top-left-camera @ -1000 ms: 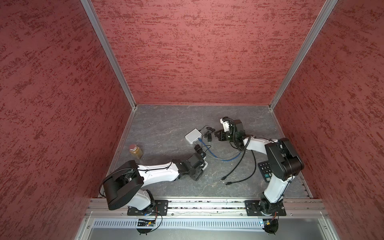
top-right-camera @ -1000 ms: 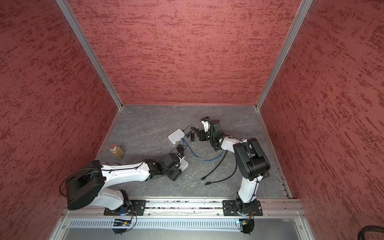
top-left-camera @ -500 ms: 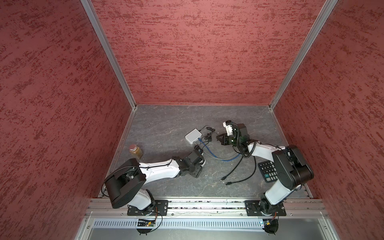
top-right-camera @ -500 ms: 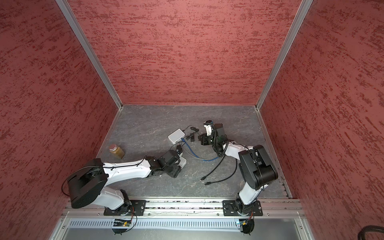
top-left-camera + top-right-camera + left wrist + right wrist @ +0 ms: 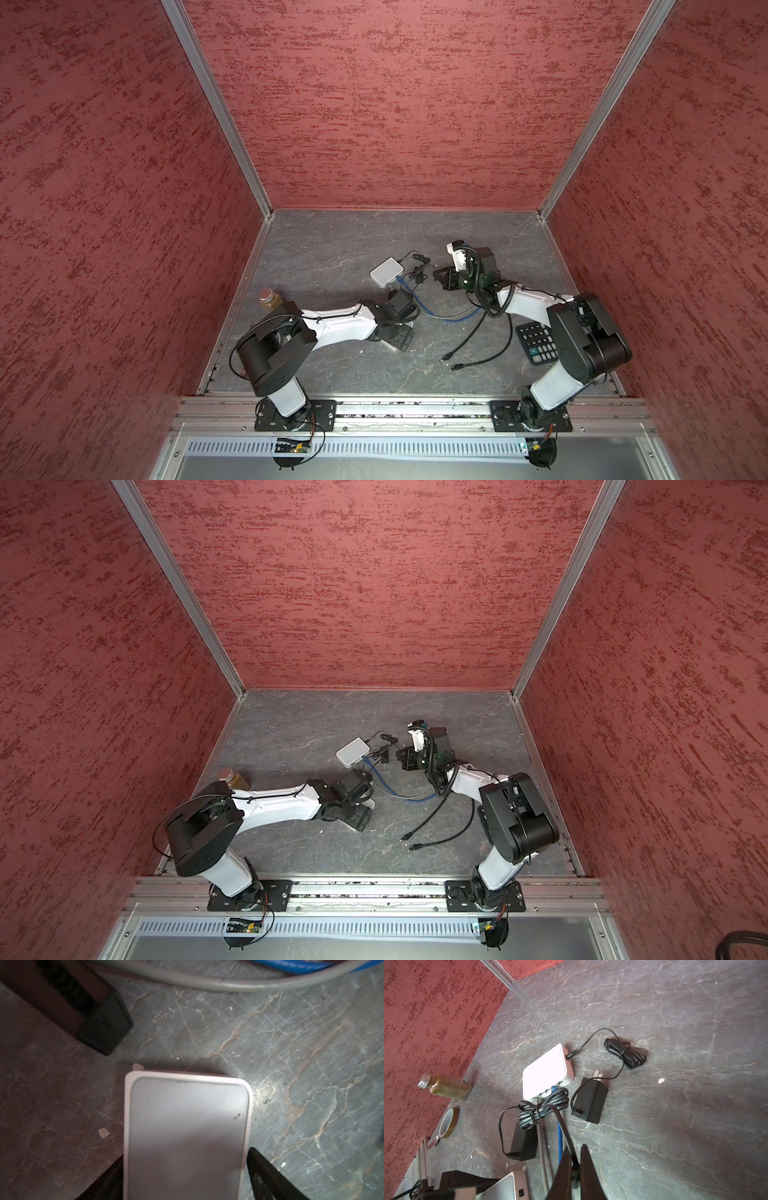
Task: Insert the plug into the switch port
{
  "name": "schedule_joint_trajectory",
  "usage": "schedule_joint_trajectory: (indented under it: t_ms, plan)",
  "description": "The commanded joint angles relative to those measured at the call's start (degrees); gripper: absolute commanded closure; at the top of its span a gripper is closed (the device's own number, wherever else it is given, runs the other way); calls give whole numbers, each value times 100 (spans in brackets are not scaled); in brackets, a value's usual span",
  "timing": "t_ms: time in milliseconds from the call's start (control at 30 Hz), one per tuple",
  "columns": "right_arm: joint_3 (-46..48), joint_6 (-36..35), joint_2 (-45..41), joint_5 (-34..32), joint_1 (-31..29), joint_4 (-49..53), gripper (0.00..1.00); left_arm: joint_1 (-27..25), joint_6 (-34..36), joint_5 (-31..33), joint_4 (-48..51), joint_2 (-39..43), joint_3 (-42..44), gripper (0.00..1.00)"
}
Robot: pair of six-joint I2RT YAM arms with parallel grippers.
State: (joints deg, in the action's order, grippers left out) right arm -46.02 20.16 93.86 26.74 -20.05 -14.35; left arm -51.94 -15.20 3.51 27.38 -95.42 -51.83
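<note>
White switch [image 5: 352, 751] mid-table, blue cable [image 5: 384, 785] running from it; right end effector [image 5: 402, 757] near; jar [image 5: 233, 779] at table's left edge.

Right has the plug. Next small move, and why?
Probably carry the right gripper and its plug over to the near switch, which lies between the open fingers of the left gripper, and line up with the side port. The far switch already has its own lead in.

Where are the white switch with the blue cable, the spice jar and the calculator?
white switch [image 5: 546, 1072]: right wrist view, on its top face.
spice jar [image 5: 450, 1087]: right wrist view, on its glass body.
calculator [image 5: 536, 343]: a top view, on its keypad.
</note>
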Motion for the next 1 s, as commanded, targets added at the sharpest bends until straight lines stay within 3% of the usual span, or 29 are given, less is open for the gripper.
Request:
schedule_joint_trajectory:
  t_ms: [0, 133, 400, 633, 833, 967]
  plan:
    - [27, 17, -213, -2, -33, -97, 99, 37, 82, -298, 472, -331, -86, 19]
    - [63, 16, -285, 26, -32, -76, 99, 34, 90, -213, 581, -436, -117, 35]
    - [319, 352, -486, 329, -38, -487, 99, -194, 60, 250, -405, -14, 350, 46]
    - [413, 436, -636, 358, -211, -721, 100, -548, 331, 887, -2529, 1243, 1462, 50]
    - [368, 425, -653, 261, -432, -762, 100, -578, 734, 985, -4539, 2291, 2738, 50]
    - [292, 473, -672, 335, -587, -756, 100, -580, 1083, 1035, -5671, 2510, 3260, 50]
